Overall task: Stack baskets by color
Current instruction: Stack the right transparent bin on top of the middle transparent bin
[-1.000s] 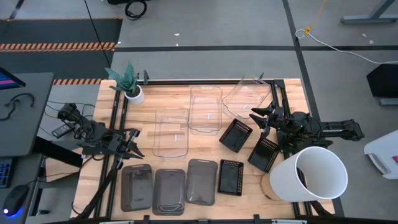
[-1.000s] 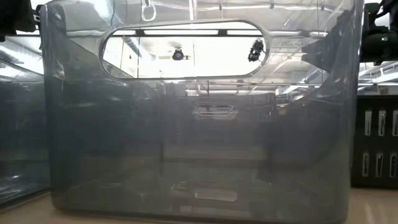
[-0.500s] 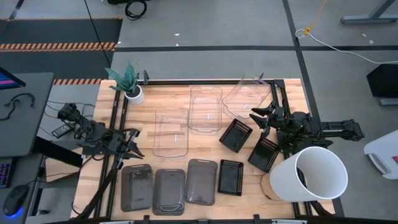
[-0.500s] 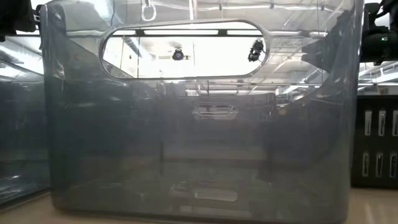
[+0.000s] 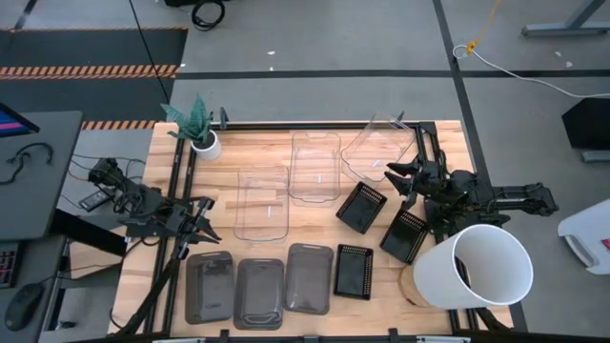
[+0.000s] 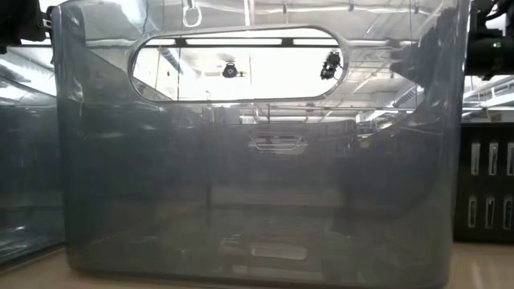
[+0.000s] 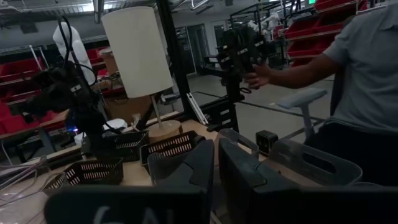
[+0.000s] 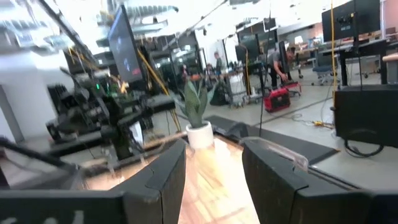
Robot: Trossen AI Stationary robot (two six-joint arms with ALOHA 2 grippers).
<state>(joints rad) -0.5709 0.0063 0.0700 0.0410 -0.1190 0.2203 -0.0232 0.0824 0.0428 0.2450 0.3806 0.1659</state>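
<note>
Three clear baskets (image 5: 262,202) (image 5: 315,167) (image 5: 376,148) stand along the far half of the table, the right one tilted. Three smoky grey baskets (image 5: 210,288) (image 5: 259,292) (image 5: 309,278) stand side by side at the near edge; one fills the low view (image 6: 257,177). Three black mesh baskets (image 5: 360,206) (image 5: 404,235) (image 5: 353,272) lie right of centre. My left gripper (image 5: 202,227) (image 7: 216,171) hovers shut at the table's left edge. My right gripper (image 5: 393,174) (image 8: 214,177) hovers open at the right, by the tilted clear basket, nothing between its fingers.
A large white lampshade stands on a wooden lamp base at the near right corner. A small white plant pot (image 5: 203,143) stands at the far left corner. A person (image 7: 367,81) stands beyond the table in the left wrist view, one hand (image 7: 258,74) on a dark device.
My right gripper has tipped up a little where it hovers, still open. The baskets and my left gripper have kept still.
</note>
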